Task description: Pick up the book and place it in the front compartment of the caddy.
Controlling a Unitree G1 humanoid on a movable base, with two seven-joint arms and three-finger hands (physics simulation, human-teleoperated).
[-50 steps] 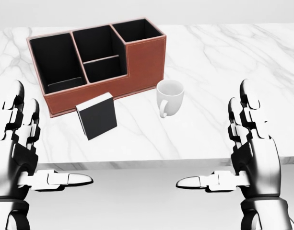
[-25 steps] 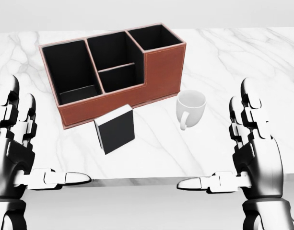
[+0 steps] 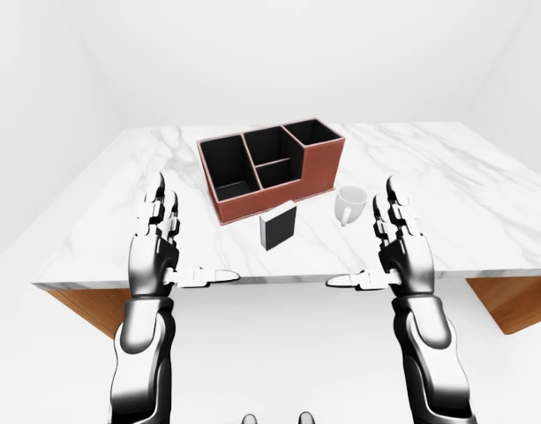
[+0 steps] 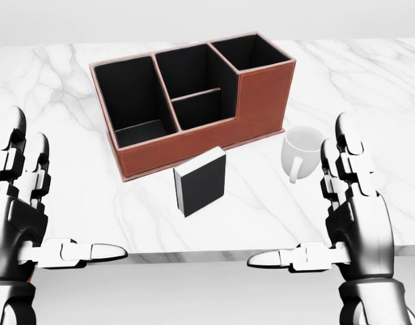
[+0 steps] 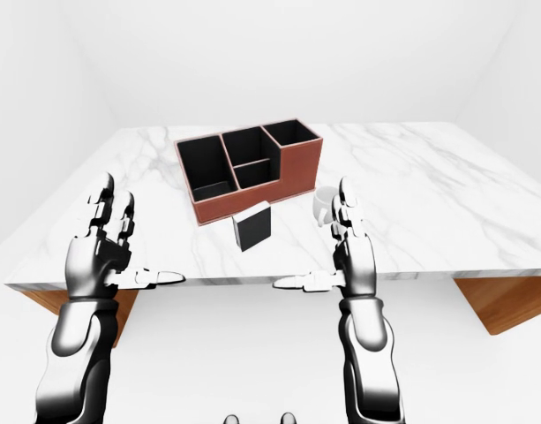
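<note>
A black book (image 4: pixel 200 181) with a white page edge stands upright on the white marble table (image 4: pixel 369 81), just below the caddy's lower wall. The brown caddy (image 4: pixel 261 101) has black compartments, all showing nothing inside; its tall compartment is at the upper right. My left hand (image 4: pixel 65 203) is open at the lower left of the head view, fingers up and thumb pointing inward. My right hand (image 4: pixel 305 203) mirrors it at the lower right, open. Both hover at the table's near edge, apart from the book and holding nothing.
A white mug (image 4: pixel 300 152) stands right of the book, close to my right hand's fingers (image 4: pixel 348 145). The table's near edge (image 4: pixel 193 259) runs between my thumbs. Wooden table supports (image 3: pixel 508 305) show beneath the top at both sides.
The whole picture has shifted: caddy, book and mug slid right and slightly down in the head view, so the camera moved. Both hands kept their open pose.
</note>
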